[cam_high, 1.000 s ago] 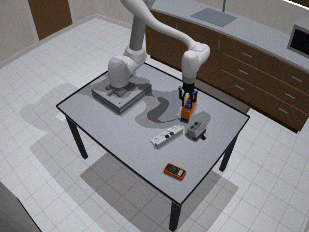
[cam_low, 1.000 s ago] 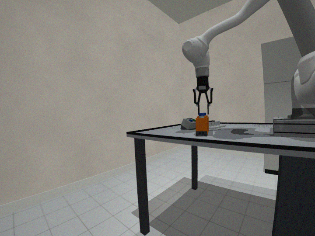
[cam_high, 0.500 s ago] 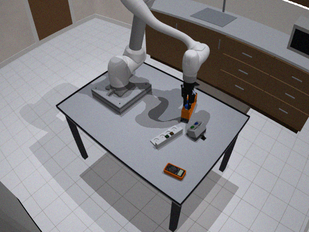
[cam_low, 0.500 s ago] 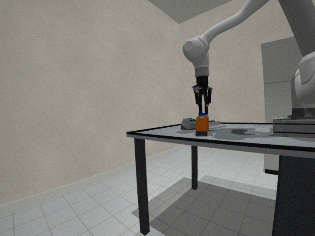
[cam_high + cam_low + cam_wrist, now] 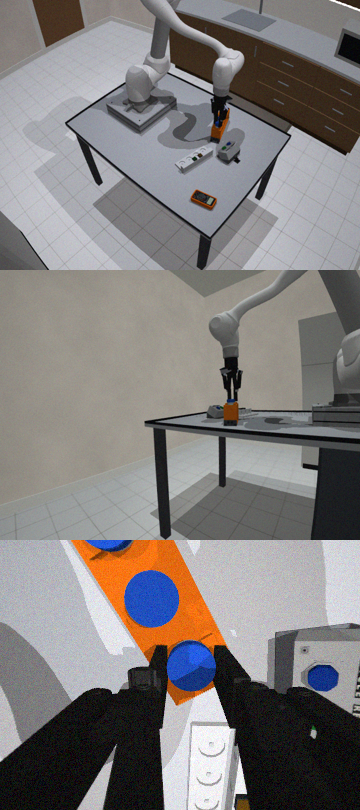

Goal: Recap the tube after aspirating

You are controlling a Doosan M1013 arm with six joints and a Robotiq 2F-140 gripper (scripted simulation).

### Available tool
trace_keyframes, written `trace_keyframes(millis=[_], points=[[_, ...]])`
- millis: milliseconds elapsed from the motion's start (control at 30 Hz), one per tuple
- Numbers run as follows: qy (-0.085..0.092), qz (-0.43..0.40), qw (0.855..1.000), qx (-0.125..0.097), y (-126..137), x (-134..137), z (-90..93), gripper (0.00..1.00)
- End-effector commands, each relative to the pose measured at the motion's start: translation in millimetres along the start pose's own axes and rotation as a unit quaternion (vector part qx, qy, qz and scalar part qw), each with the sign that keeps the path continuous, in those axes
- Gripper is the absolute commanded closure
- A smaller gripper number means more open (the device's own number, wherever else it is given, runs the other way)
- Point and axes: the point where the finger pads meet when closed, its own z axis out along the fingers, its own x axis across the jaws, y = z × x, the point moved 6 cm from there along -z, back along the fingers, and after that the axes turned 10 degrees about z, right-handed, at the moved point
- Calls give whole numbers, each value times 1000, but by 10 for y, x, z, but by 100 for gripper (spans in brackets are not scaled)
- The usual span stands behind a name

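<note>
The orange decapping station (image 5: 220,127) stands on the table with blue caps on its tubes. My gripper (image 5: 190,663) points straight down over the station's end nearest the key housing. Its two black fingers are shut on the blue cap of tube 4 (image 5: 191,666), touching it on both sides; the cap still sits on its tube. The neighbouring cap (image 5: 151,598) is free. The gripper also shows in the top and exterior views (image 5: 218,117) (image 5: 232,397). The white cap tray (image 5: 194,159) lies just beyond; its nests look empty. The key housing (image 5: 228,151) carries the blue CYCLE key (image 5: 323,678) and the green READY key (image 5: 223,147).
An orange multimeter (image 5: 203,199) lies near the table's front edge. The arm's base plate (image 5: 141,111) is at the back left. Kitchen cabinets (image 5: 290,84) stand behind the table. The cap tray (image 5: 212,770) sits right below the gripper in the wrist view.
</note>
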Motion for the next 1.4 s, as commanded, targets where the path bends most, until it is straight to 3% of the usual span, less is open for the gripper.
trace_keyframes(millis=[0, 167, 233, 333, 500, 667, 900, 933, 1267, 1300, 1367], points=[[0, -69, 998, 1, -2, 2, -6, 70], [0, -193, 981, 1, -3, 2, -6, 70], [0, -193, 981, 1, -3, 2, -6, 70], [0, -266, 964, 0, -2, 2, -6, 70], [0, -384, 923, 0, -2, 3, -5, 70], [0, -495, 869, 0, -2, 3, -6, 70], [1, -495, 869, 0, -3, 2, -6, 70], [0, -495, 869, 0, -2, 2, -11, 59], [0, -495, 869, 0, -2, 2, -10, 59], [0, -458, 889, 0, -2, 3, -11, 59], [0, -458, 889, 0, -2, 3, -11, 59]])
